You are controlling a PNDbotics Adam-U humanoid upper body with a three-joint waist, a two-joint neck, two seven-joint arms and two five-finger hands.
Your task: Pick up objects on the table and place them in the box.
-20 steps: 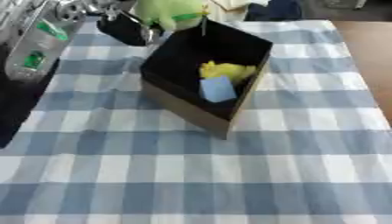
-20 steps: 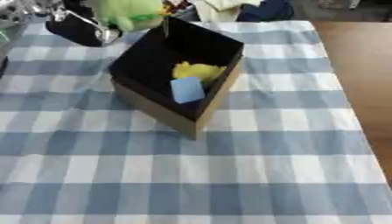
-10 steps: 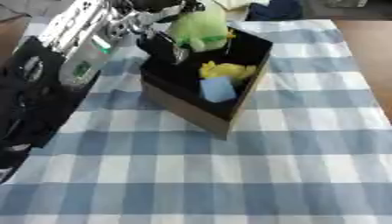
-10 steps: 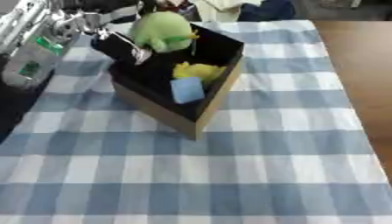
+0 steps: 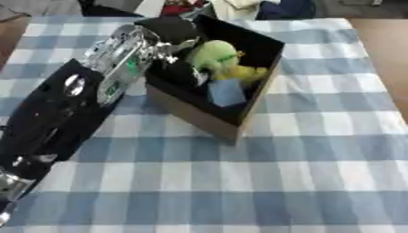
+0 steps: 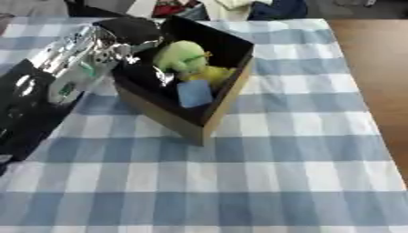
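Observation:
A black-lined cardboard box (image 5: 201, 118) stands on the blue-and-white checked cloth. Inside it lie a yellow soft thing (image 5: 255, 73) and a blue flat thing (image 5: 227, 93). My left arm comes in from the lower left, and my left hand (image 5: 174, 32) is over the box's left rim. Its fingers (image 6: 165, 77) curl round a green plush toy (image 5: 213, 57), which sits low inside the box against the yellow thing. How far the toy rests on the box floor is hidden. My right hand shows in neither view.
The checked cloth (image 5: 303, 182) covers the table, with bare wood (image 6: 382, 91) along the right side. Dark and pale bundles (image 5: 263, 7) lie beyond the far edge. My left arm (image 5: 56, 113) lies across the left part of the cloth.
My left hand has carried the green toy from above the box's far left corner down into the box. The arm now reaches further over the cloth.

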